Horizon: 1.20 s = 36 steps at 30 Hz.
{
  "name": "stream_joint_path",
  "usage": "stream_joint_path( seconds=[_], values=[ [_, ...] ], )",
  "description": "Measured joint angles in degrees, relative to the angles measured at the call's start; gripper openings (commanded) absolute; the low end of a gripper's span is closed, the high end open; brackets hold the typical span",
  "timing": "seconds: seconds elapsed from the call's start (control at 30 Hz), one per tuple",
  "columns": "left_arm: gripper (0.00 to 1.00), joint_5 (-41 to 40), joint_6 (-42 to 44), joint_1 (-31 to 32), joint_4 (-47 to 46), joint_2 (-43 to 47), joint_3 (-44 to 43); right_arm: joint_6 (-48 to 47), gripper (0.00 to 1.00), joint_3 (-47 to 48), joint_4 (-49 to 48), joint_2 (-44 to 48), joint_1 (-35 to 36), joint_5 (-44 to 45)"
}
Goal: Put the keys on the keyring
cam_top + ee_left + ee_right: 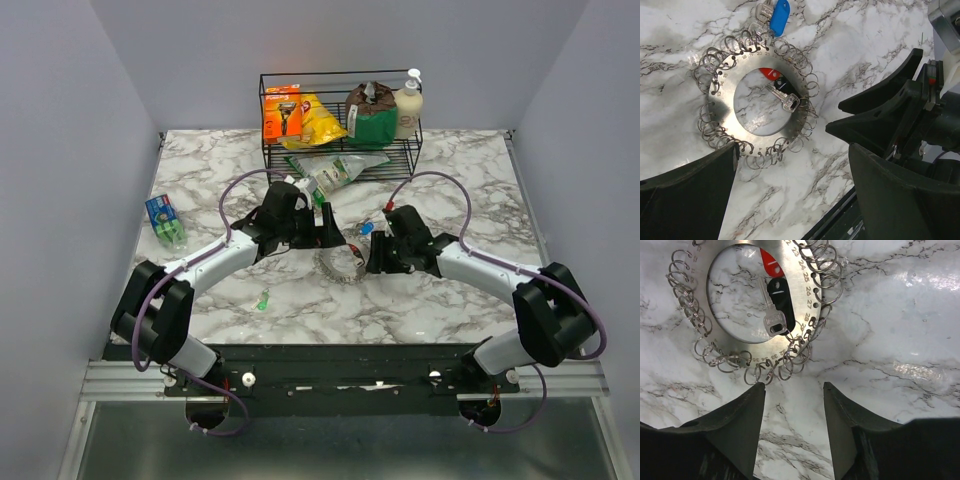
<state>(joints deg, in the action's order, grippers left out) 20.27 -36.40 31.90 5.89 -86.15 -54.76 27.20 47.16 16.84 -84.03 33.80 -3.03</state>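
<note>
The keyring (340, 266) is a flat silver numbered ring fringed with many small split rings. It lies on the marble between both grippers, and also shows in the left wrist view (724, 120) and the right wrist view (801, 296). A silver key (785, 101) (771, 320) with black (778, 293) and red (770, 266) tags lies in its hole. A blue-headed key (780, 12) lies at its edge. A green-headed key (262, 299) lies alone on the table. My left gripper (790, 185) is open and empty. My right gripper (792, 390) is open and empty just short of the fringe.
A black wire rack (340, 150) with packets and a bottle stands at the back. A clear plastic packet (335, 170) lies in front of it. A blue and green packet (164, 220) lies at the left. The right gripper's fingers (880, 120) show in the left wrist view.
</note>
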Motion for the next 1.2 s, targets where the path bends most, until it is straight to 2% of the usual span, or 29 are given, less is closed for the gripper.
stream_joint_path(
  seconds=[0.33,0.47,0.63,0.93,1.2],
  values=[
    [0.99,0.0,0.4,0.0,0.5,0.0,0.0,6.3,0.52,-10.0,-10.1,0.5,-5.2,-8.9],
    [0.99,0.0,0.4,0.0,0.6,0.0,0.0,7.8,0.45,-11.1,-13.0,1.2,-5.7,-10.8],
    [0.99,0.0,0.4,0.0,0.7,-0.2,0.0,9.4,0.43,-12.8,-17.0,1.2,-5.7,-13.0],
    [0.99,0.0,0.9,0.0,1.2,-0.2,0.0,8.7,0.43,-13.3,-17.9,2.6,-5.6,-13.4],
    [0.99,0.0,1.2,0.0,2.0,-0.2,0.0,6.0,0.43,-11.8,-14.6,5.8,-4.1,-10.7]
  ],
)
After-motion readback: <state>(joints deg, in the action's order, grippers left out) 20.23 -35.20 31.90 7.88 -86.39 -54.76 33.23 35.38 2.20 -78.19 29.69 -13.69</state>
